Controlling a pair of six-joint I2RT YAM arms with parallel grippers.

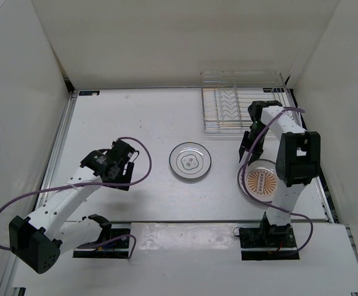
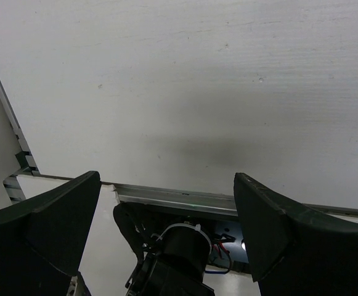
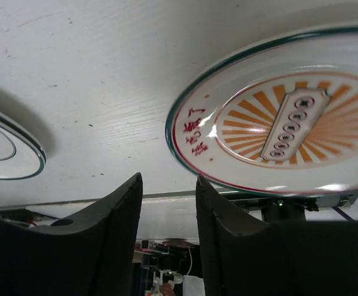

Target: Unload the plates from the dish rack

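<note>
The dish rack (image 1: 243, 102), a silver wire rack, stands at the far right and shows no plates in it. A white plate (image 1: 190, 161) with a dark ring lies flat at the table's middle; its edge shows in the right wrist view (image 3: 6, 154). The orange sunburst plate (image 1: 262, 180) lies flat at the right, also in the right wrist view (image 3: 283, 123). I see no third plate. My right gripper (image 1: 246, 153) (image 3: 169, 179) is open and empty, just beyond the sunburst plate's far-left rim. My left gripper (image 1: 118, 172) (image 2: 166, 179) is wide open and empty, left of the white plate.
White walls enclose the table on the left, back and right. A metal rail (image 1: 65, 132) runs along the left edge. Purple cables (image 1: 143, 154) loop off both arms. The arm bases (image 1: 271, 237) sit at the near edge.
</note>
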